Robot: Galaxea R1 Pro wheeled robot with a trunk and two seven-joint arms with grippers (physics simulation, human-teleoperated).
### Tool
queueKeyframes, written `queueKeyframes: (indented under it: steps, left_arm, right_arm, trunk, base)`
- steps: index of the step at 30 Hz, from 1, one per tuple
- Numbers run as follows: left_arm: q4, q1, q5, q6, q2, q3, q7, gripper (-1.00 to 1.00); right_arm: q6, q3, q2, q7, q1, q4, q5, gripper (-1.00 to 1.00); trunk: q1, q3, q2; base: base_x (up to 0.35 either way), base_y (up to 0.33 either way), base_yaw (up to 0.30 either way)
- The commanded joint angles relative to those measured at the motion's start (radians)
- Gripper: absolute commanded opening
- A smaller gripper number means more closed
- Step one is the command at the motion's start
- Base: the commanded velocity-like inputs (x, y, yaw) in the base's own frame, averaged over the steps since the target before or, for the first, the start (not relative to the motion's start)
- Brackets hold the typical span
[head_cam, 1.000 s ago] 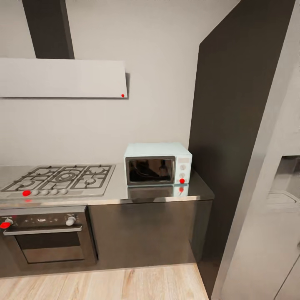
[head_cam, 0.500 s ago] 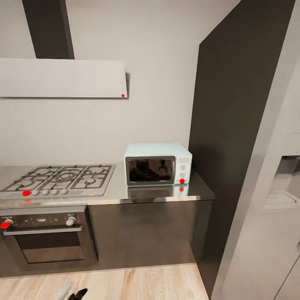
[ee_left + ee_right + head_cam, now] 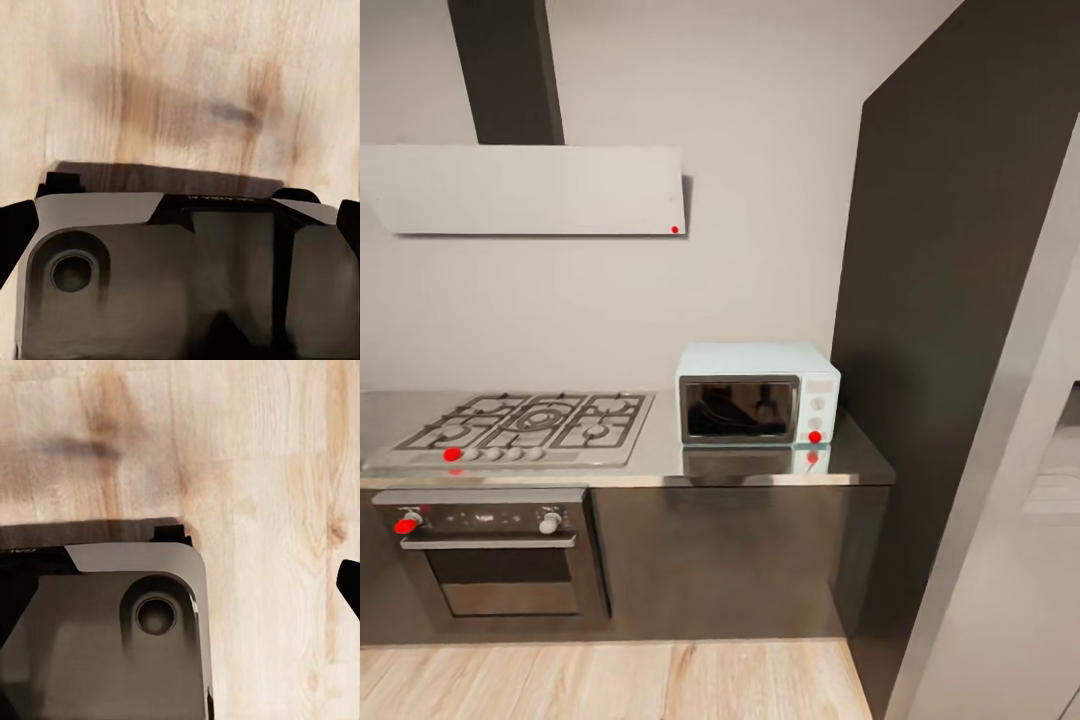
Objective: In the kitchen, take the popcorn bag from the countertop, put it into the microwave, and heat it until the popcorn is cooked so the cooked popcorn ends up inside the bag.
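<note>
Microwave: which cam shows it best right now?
Head view. The microwave sits whole on the countertop right of the cooktop, door shut. Both wrist views look down at the wood floor and the robot's base.

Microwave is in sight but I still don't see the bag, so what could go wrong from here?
The microwave has its door closed, so it must be opened before loading. It sits close to the dark wall panel, leaving little room for the right arm. The stretch of countertop in view holds a cooktop but no bag, so more searching is likely.
</note>
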Motion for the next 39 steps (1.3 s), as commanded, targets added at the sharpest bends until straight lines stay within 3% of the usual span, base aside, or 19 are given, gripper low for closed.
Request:
queueKeyframes:
  steps: [1, 5, 15, 22, 36, 38, 39]
  left_arm:
    - [0.0, 0.002, 0.012, 0.006, -0.001, -0.005, 0.005, 1.0]
    - [0.0, 0.005, 0.015, 0.007, -0.027, -0.003, 0.106, 1.0]
    - [0.0, 0.007, 0.014, 0.005, -0.05, -0.004, 0.249, 1.0]
    - [0.0, 0.009, 0.013, 0.005, -0.059, -0.004, 0.262, 1.0]
    - [0.0, 0.01, 0.011, 0.005, -0.06, -0.004, 0.263, 1.0]
    - [0.0, 0.01, 0.011, 0.005, -0.06, -0.004, 0.263, 1.0]
    - [0.0, 0.01, 0.01, 0.005, -0.06, -0.004, 0.263, 1.0]
  right_arm:
    - [-0.006, -0.008, -0.001, 0.002, -0.001, 0.003, 0.007, 1.0]
    - [-0.009, -0.01, 0.0, 0.002, -0.001, 0.003, 0.007, 1.0]
    - [-0.007, -0.01, -0.002, 0.002, -0.001, 0.004, 0.005, 1.0]
    - [-0.007, -0.01, -0.002, 0.002, -0.001, 0.004, 0.005, 1.0]
    - [0.004, -0.006, -0.003, 0.005, -0.001, 0.003, 0.01, 1.0]
    - [0.005, 0.014, -0.001, 0.008, -0.001, 0.002, 0.04, 1.0]
    - [0.006, 0.056, 0.001, 0.01, -0.001, 0.002, 0.093, 1.0]
  trunk:
    - [0.0, -0.001, -0.001]
    - [0.0, -0.001, -0.001]
    - [0.0, -0.001, -0.001]
    - [0.0, -0.001, -0.001]
    - [0.0, -0.001, -0.001]
    - [0.0, -0.001, -0.001]
    - [0.0, -0.001, -0.001]
  base:
    - [0.0, 0.0, 0.268]
    - [0.0, 0.0, 0.269]
    - [0.0, 0.0, 0.269]
    - [0.0, 0.0, 0.252]
    - [0.0, 0.0, 0.015]
    - [0.0, 0.0, 0.0]
    - [0.0, 0.0, 0.0]
